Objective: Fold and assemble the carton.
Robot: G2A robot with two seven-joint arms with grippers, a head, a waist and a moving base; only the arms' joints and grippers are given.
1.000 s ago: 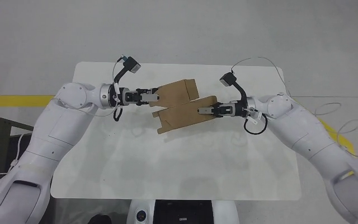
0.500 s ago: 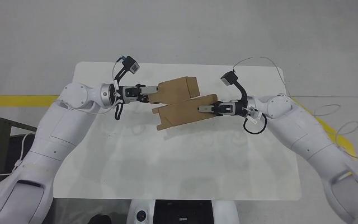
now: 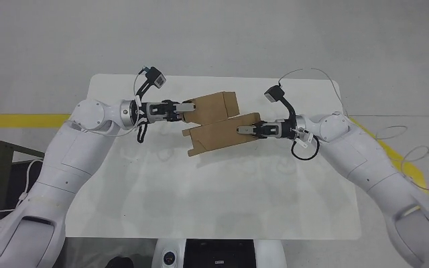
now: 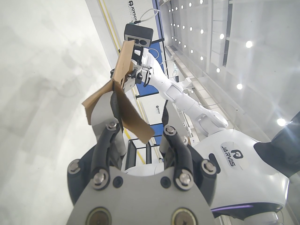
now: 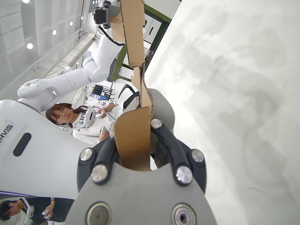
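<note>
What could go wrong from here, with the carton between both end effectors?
1. Only the right end effector is clamped on the carton, and it grips at one edge panel. The half-folded cardboard may hinge on its creases or slip.
2. The left end effector is open around a flap, which lies against one finger. Closing there might grip off-centre and bend the flap away from its crease.

left pincer [image 4: 140, 112] parted, carton [image 4: 123, 65] flap between
</note>
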